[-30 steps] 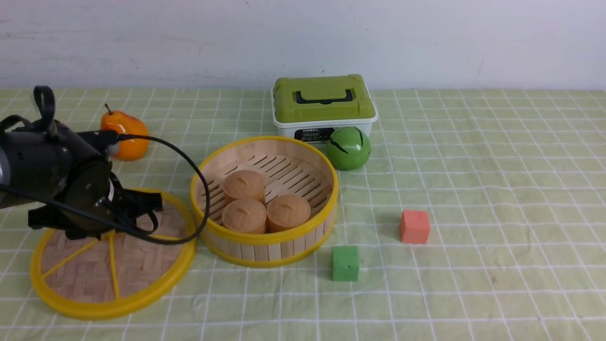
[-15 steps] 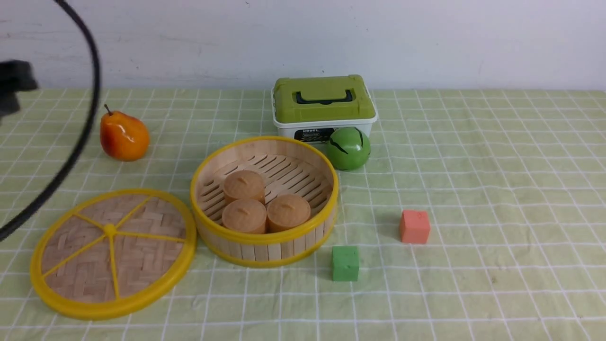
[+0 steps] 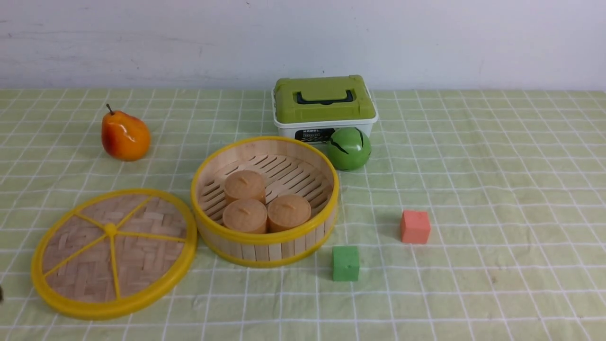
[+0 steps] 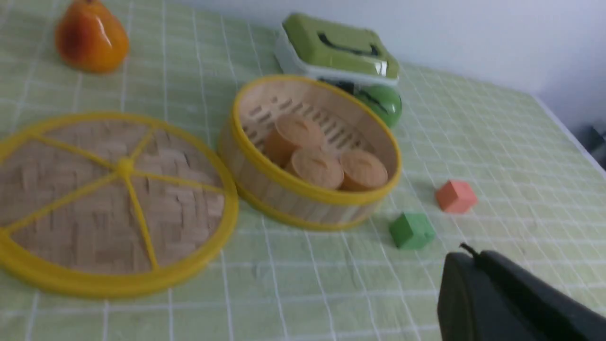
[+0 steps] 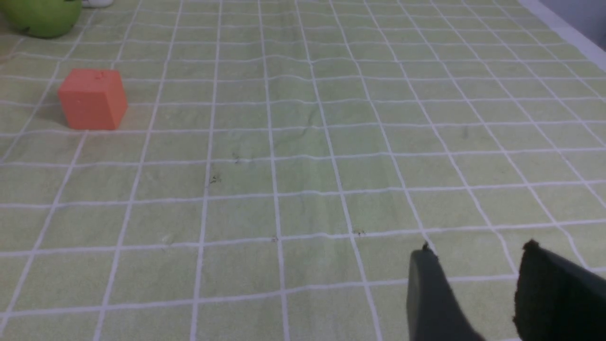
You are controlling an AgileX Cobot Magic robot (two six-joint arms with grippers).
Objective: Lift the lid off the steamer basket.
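One lid [image 3: 113,253] lies flat on the checked cloth [image 3: 497,156] at the near left, spokes up. Its yellow rim is touching or all but touching the steamer basket [image 3: 265,237] just to its right; the views do not settle which. The basket stands uncovered at the middle of the table with three tan buns [image 3: 244,185] on its slatted floor, so I judge the lid to be off and the task as good as finished.

What could go wrong is a disturbance, not a failed grasp. The left gripper [image 4: 511,298] shows only as one dark piece in its wrist view, and its jaws are together. It sits on the near side of the scene. A low sweep by that arm could catch the lid's raised rim and push it into the basket. The basket looks light and would likely slide toward the green cube [image 3: 345,263] just beside its near right, or toward the green ball [image 3: 349,148] at its far right, which rests against the white box [image 3: 324,106].

The right gripper [image 5: 477,246] has its jaws apart and empty over bare cloth. It is well apart from the orange cube [image 3: 414,227], so it poses little threat. The pear [image 3: 124,135] at the far left is out of the way.
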